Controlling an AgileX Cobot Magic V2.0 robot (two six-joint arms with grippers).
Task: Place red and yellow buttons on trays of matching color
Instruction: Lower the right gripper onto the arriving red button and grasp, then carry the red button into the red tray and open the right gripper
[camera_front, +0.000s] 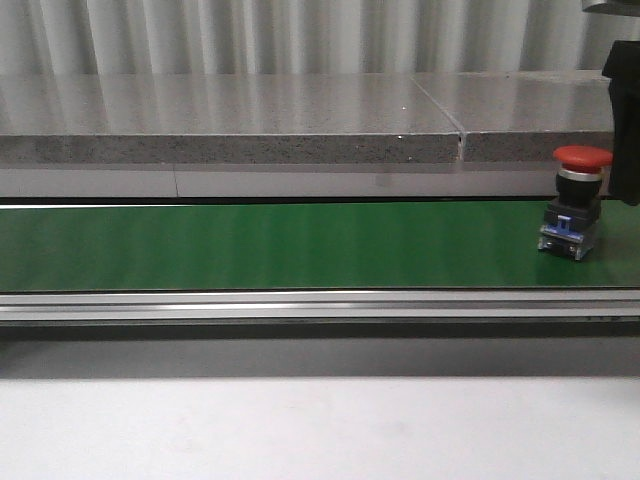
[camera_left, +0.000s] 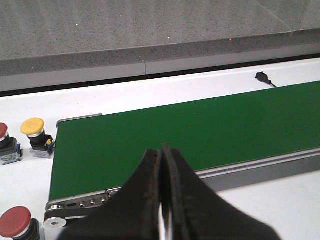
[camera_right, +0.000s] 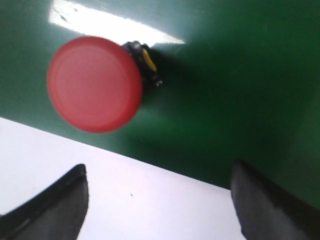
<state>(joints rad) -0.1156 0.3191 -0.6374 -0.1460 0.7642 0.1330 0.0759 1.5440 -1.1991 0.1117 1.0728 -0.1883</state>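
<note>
A red button (camera_front: 581, 158) with a black and blue base stands upright on the green belt (camera_front: 280, 245) at its right end. The right wrist view looks down on this red button (camera_right: 95, 84). My right gripper (camera_right: 159, 167) is open above and beside it, with nothing between its fingers. My left gripper (camera_left: 162, 150) is shut on nothing over the belt's left end (camera_left: 200, 130). On the white table beside that end stand a yellow button (camera_left: 33, 126) and two more red buttons (camera_left: 2, 131) (camera_left: 15, 220). No tray is in view.
A grey stone ledge (camera_front: 230, 125) runs behind the belt. The belt's metal rail (camera_front: 320, 305) lines its near side, with white table (camera_front: 300, 430) in front. A small black plug (camera_left: 262, 77) lies on the table beyond the belt. My right arm (camera_front: 625, 120) rises at the far right.
</note>
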